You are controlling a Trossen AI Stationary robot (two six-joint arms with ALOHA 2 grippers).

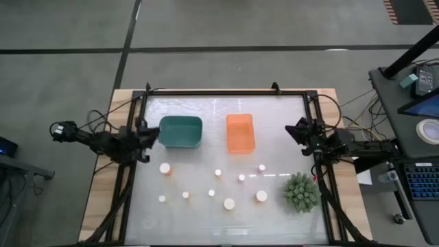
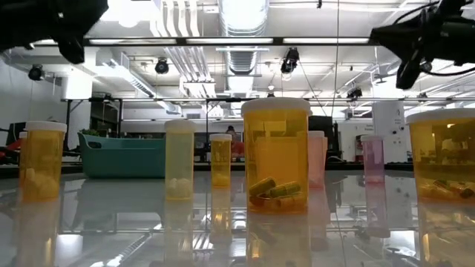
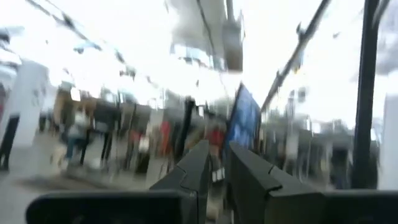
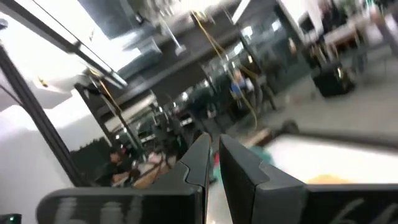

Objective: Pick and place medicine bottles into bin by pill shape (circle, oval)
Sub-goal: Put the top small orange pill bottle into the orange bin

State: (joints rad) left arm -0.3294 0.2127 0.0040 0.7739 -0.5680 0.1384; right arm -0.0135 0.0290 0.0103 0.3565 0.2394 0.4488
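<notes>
Several medicine bottles with white caps stand upright and scattered on the white table's near half, among them one at the left (image 1: 165, 168), one in the middle (image 1: 229, 204) and one at the right (image 1: 261, 195). In the low view a wide amber bottle (image 2: 276, 152) holds oval capsules. My left gripper (image 1: 152, 134) (image 3: 219, 149) is slightly open and raised at the table's left edge, beside the green bin (image 1: 180, 132). My right gripper (image 1: 293, 130) (image 4: 214, 140) is shut and raised at the right edge, to the right of the orange bin (image 1: 240, 132). Neither holds anything.
A spiky green plant (image 1: 301, 191) stands at the near right of the table. A black frame (image 1: 226, 92) runs around the table's edges. Both bins sit side by side on the far half. Between the bottles there is bare tabletop.
</notes>
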